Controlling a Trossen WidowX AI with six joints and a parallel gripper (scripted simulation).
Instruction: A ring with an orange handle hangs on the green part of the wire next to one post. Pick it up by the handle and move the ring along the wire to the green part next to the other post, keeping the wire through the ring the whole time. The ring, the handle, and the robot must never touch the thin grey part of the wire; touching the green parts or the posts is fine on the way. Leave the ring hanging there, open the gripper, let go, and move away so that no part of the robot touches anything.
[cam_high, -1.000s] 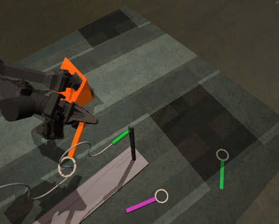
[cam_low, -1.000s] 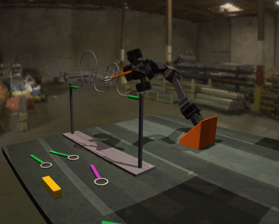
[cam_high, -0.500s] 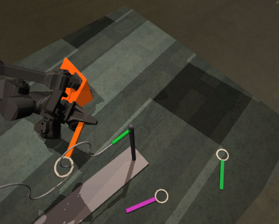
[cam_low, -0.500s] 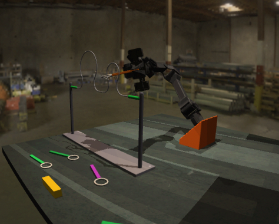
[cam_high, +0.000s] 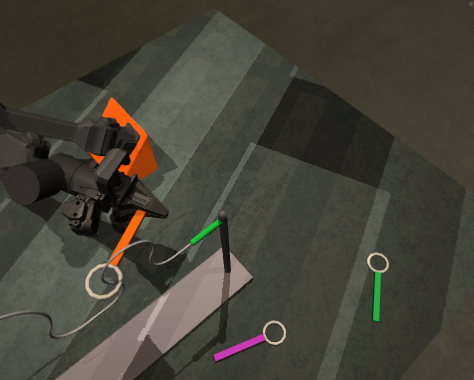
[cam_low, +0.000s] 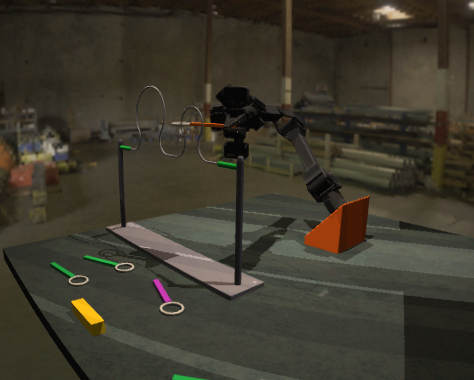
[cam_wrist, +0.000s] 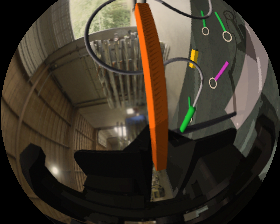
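Note:
The orange handle is held near its end by my gripper, which is shut on it. The ring lies nearly level around the grey wire, at the far side of the nearer hump. I cannot tell the gap between ring and wire. The near green part joins the near post. The far green part joins the far post.
The posts stand on a pale base. A purple-handled ring tool and green-handled ones lie on the table, with a yellow block. An orange wedge is by the arm's base.

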